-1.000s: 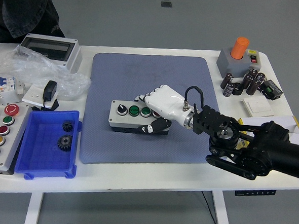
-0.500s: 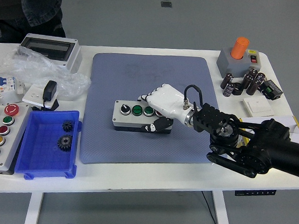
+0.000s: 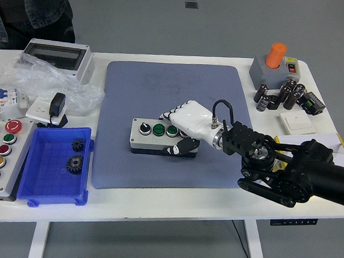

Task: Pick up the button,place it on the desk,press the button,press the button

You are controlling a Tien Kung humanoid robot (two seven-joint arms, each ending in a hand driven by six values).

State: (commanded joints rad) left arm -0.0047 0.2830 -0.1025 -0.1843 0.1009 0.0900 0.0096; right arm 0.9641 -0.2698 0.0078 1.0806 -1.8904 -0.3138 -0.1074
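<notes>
A grey button box (image 3: 155, 137) with a black knob and two green buttons showing lies on the blue mat (image 3: 174, 94) near its middle. My right hand (image 3: 180, 135), white with black fingertips, is wrapped over the box's right end, fingers across the top and thumb on the front face. It hides the box's right part. My black right arm (image 3: 286, 168) comes in from the lower right. The left arm is out of sight.
A blue bin (image 3: 53, 165) holding two gears sits at front left beside a second button panel (image 3: 1, 153). Plastic wrap, a grey enclosure (image 3: 56, 56) and small parts crowd the back left. An orange-capped switch box (image 3: 275, 68), capacitors and a white plate stand at right. A person stands at top left.
The hand and the button box have shifted slightly to the right on the mat. The person at the top left has moved a little.
</notes>
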